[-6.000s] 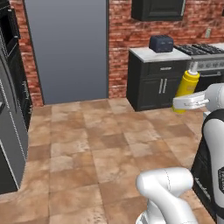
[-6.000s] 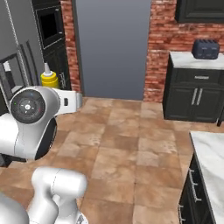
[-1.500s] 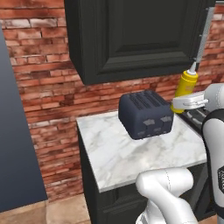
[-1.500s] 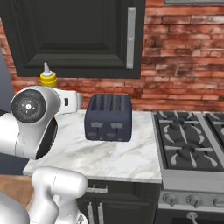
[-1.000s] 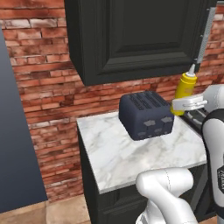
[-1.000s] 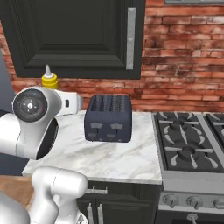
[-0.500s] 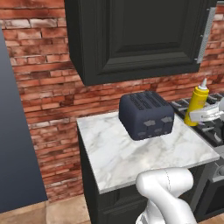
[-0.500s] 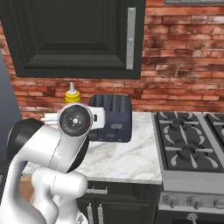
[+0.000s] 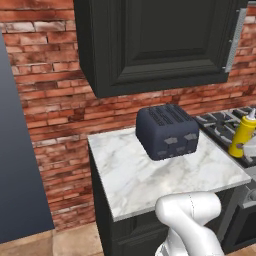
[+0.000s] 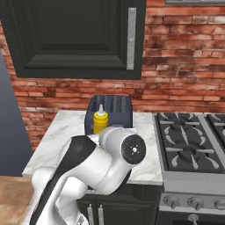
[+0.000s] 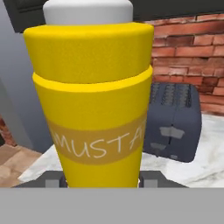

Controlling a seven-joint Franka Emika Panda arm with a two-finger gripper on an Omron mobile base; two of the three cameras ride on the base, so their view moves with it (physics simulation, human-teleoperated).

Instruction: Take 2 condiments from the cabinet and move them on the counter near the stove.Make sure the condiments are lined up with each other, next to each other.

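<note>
Mustard bottle (image 11: 94,100) upright, gripped in end effector (image 11: 101,178). Lower it onto bare tabletop (image 9: 150,175) right of toaster (image 9: 167,131), near stove (image 10: 189,147); leave room for condiment 2.

Left base view: from behind the arm on its left, looking forward and down onto the marble counter (image 9: 150,175), with the toaster (image 9: 167,131) central; right base view: from behind on the right, facing the same counter (image 10: 61,127), toaster (image 10: 116,105) and wall cabinet (image 10: 66,35), the stove (image 10: 189,145) at right; hand view: very close behind the mustard bottle (image 11: 94,96), upright, looking past it to the toaster (image 11: 175,122) and brick wall (image 11: 188,52).
</note>
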